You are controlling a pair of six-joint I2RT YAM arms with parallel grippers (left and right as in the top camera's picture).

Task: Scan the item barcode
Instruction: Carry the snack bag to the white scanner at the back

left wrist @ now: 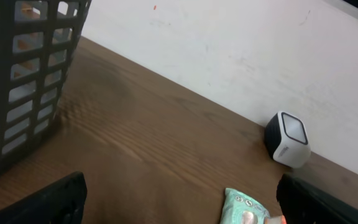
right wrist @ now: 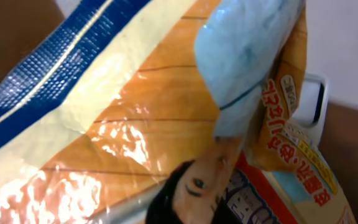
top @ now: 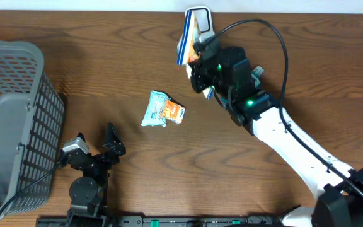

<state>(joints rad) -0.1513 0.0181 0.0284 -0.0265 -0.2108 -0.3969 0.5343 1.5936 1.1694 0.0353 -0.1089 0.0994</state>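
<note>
1. Right gripper (top: 198, 58) is clamped tight on the snack packet (top: 185, 41), blue, cream and orange, toward 12 o'clock of the table (top: 333, 75).
2. The packet is held up against the scanner (top: 201, 16), on its 7 o'clock side; cannot tell if they touch.
3. In the right wrist view the snack packet (right wrist: 123, 124) fills the frame, with the scanner (right wrist: 312, 99) edge showing at 3 o'clock. No barcode is readable.
4. Left gripper (top: 96, 142) is at 7 o'clock, jaws spread wide, holding nothing.
5. A small pouch (top: 162, 108) lies flat near table centre, apart from both grippers.
6. A grey basket (top: 11, 120) sits at 9 o'clock.
7. The left wrist view shows the pouch (left wrist: 244, 208) at 6 o'clock and the scanner (left wrist: 288, 138) at 3 o'clock, by the wall.
</note>
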